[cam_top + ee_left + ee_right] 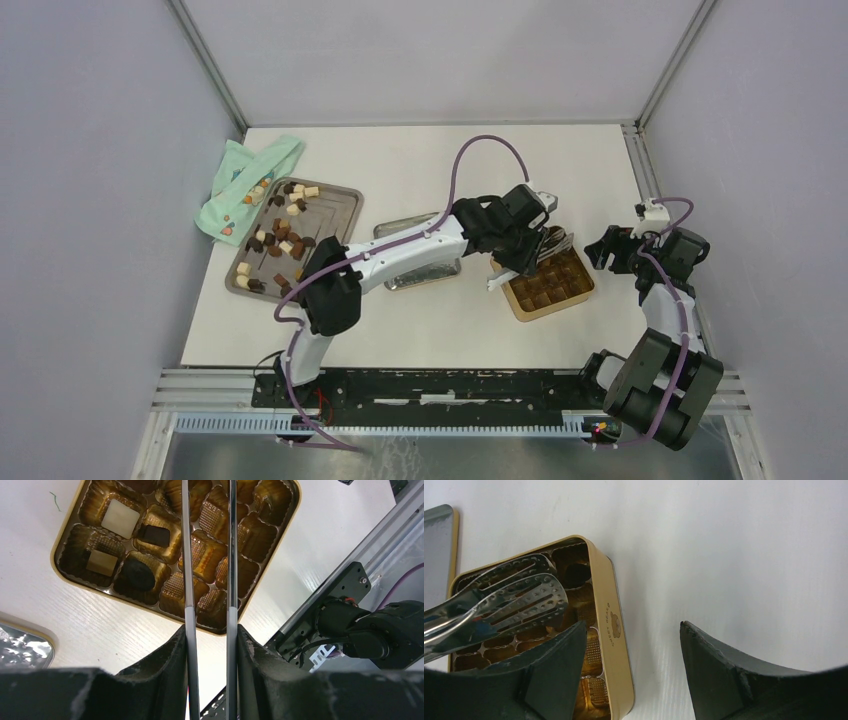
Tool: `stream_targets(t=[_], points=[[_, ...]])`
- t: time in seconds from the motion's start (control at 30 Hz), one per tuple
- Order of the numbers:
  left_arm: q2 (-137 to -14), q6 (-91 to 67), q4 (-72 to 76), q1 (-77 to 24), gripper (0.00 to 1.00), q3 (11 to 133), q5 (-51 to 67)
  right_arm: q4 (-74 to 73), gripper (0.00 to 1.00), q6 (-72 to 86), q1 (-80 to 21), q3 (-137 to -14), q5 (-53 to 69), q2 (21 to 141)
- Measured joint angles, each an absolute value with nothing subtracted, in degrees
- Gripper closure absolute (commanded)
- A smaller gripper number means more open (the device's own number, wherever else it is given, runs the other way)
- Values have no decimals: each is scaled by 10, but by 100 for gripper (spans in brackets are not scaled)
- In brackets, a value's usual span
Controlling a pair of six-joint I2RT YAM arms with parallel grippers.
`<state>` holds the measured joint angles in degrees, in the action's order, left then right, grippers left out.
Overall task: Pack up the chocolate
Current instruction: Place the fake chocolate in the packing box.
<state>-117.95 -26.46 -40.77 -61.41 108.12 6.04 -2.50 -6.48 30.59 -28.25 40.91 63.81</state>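
Observation:
The gold tin (585, 290) sits right of centre, and its grid holds a few chocolate pieces: a white square (120, 517), a dark square (154, 535), a cream one (101, 562) and a dark oval (137, 575). My left gripper (530, 245) is shut on the long metal tweezers (186, 555). The tweezers' tips (514, 600) hover over the tin, with no piece showing between them. More chocolate chunks (280, 240) lie on the grey tray (345, 200) at the left. My right gripper (632, 625) is open and empty, just to the right of the tin.
A silver lid (425, 270) lies between the tray and the tin, under my left arm. A green cloth (250, 185) lies at the back left beside the tray. The aluminium rail (450, 385) runs along the near edge.

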Motion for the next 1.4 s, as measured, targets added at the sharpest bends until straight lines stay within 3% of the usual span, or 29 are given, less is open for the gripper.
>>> stream_targets(t=[0.77,1.4], points=[[-1218,-262,-435,-619,63,1119,51,-25,26,-64,306,-282,413,638],[-1218,-263,-437,-619,58,1126,44,-24,26,-64,306,-282,416,635]])
